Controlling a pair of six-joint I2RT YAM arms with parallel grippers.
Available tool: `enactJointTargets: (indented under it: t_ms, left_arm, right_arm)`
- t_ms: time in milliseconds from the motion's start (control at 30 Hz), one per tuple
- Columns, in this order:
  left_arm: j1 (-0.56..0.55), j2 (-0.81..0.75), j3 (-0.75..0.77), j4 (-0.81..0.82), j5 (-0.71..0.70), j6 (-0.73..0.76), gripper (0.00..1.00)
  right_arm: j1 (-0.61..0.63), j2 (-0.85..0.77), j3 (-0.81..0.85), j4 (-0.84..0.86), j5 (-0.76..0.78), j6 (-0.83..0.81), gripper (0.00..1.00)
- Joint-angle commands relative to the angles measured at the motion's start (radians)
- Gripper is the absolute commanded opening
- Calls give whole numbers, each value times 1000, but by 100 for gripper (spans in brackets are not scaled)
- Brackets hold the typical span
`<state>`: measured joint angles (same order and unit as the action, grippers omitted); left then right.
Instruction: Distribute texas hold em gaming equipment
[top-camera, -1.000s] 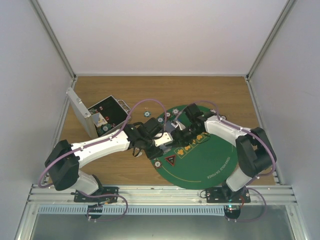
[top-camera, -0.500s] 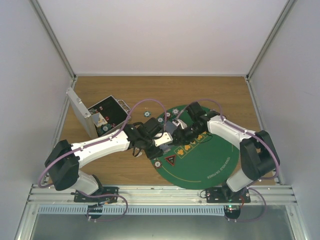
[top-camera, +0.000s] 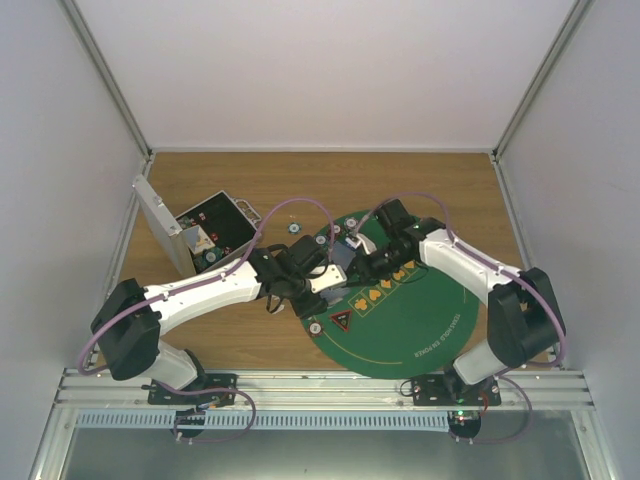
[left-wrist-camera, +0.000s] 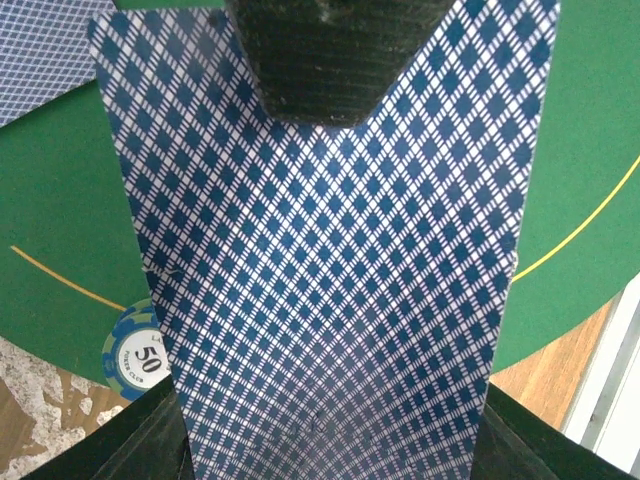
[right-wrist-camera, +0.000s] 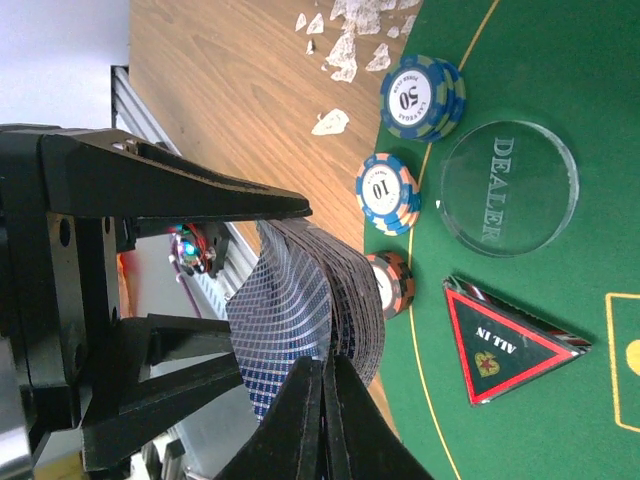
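White walls box in a brown wooden table (top-camera: 220, 180). Near its middle, over the left edge of a big round green felt mat (top-camera: 420, 320), a deck of blue-and-white diamond-backed playing cards (left-wrist-camera: 320, 280) hangs off the surface. The left gripper (right-wrist-camera: 272, 290) squeezes the deck by two opposite edges, so it bows between the black jaws. The right gripper (right-wrist-camera: 325, 385) meets the deck's end with its fingers pressed flat together, tips against the card edges; I cannot tell whether a card is caught between them. Beneath, along the mat's rim, sit a blue striped chip stack marked 50 (right-wrist-camera: 420, 95), a blue-and-orange stack marked 10 (right-wrist-camera: 388, 190), a clear round DEALER disc (right-wrist-camera: 508, 188) and a red triangular ALL IN token (right-wrist-camera: 510, 340). An open silver metal case (top-camera: 160, 215) stands near the table's far left corner.
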<state>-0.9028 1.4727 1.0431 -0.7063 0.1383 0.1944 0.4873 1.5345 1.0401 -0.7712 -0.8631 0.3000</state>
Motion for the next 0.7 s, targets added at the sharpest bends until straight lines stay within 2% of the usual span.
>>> enactJointTargets:
  t_ms: [0,300,500,667]
  left_arm:
    - [-4,2,9,26,-4,7,59]
    - [-4,-5,6,25,-19,8,59]
    - [-3,-5,7,23,-24,10,59]
    - [-3,-9,2,26,-24,11,59]
  right_arm:
    - [-34,-41,49,-69,66,-29,1]
    - [-254,-74,57,-161,194,-128,1]
    - [-358,-31,5,-110,281,-144,1]
    - [-393,48,-4,-68,373,-155,0]
